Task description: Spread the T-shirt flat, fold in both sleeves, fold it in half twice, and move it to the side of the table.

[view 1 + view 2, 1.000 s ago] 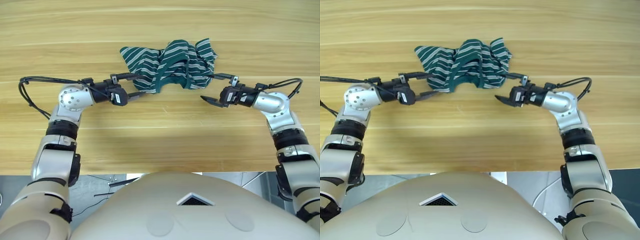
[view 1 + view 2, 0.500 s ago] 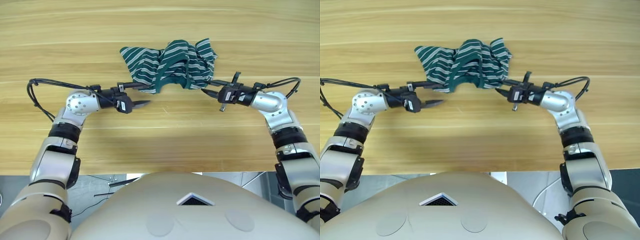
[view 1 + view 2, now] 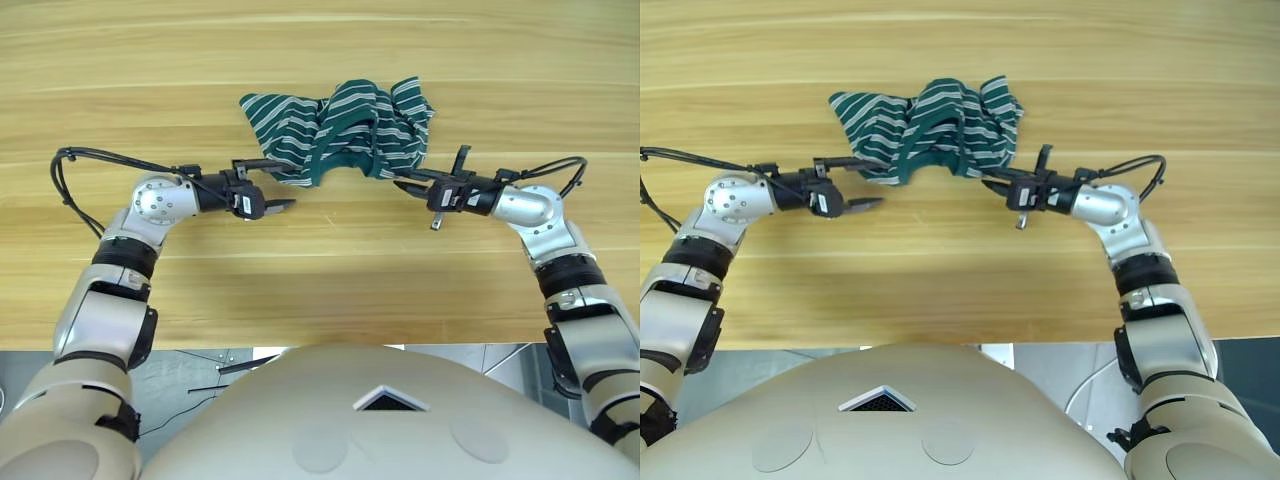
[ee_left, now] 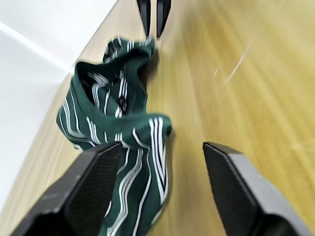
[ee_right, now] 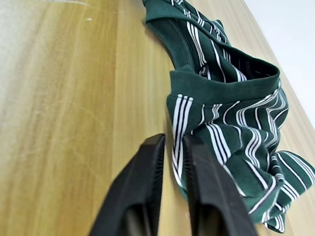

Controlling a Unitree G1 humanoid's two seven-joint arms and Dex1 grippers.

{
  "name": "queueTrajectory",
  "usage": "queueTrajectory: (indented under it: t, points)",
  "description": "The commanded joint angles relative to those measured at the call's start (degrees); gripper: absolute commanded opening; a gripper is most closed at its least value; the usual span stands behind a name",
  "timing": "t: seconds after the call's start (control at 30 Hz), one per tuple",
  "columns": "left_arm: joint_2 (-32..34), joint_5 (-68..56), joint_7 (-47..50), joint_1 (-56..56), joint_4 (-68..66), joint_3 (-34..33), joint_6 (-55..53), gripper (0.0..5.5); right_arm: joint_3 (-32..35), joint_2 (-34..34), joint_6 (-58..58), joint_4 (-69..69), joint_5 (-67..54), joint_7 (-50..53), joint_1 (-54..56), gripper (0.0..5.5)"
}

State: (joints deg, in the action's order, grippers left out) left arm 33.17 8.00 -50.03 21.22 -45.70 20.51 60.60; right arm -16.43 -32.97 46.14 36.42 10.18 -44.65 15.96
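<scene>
The right tool (image 5: 173,142) has its fingers pinched almost together on the near hem of the crumpled dark-green, white-striped cotton T-shirt (image 3: 345,125). The shirt lies bunched just beyond it on the pale wooden tabletop (image 3: 320,270). The left tool (image 4: 161,146) gapes wide, the shirt's corner beside one finger. A second ago the right tool was spread open, short of the cloth.

Passable tabletop (image 3: 320,260) on all sides of the crumpled T-shirt (image 3: 345,130), the 1 obstacle
</scene>
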Motion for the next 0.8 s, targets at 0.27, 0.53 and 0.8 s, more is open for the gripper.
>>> queueTrajectory:
  t: [0.27,0.53,0.8]
  points:
    - [1.1,0.0,0.2,-0.3,0.1,-0.1,-0.3,4.68,0.8,-1.9,1.5,-5.2,-6.7,-4.1,-1.8,2.10]
    - [1.0,3.7,4.4,0.5,-1.6,0.0,0.3,5.35,0.4,-1.7,0.6,-2.6,-2.5,-0.7,-0.4,2.10]
    - [1.2,14.8,14.6,3.4,-6.1,1.5,-2.2,4.15,-1.4,-0.4,-1.2,3.9,6.7,6.4,2.4,2.10]
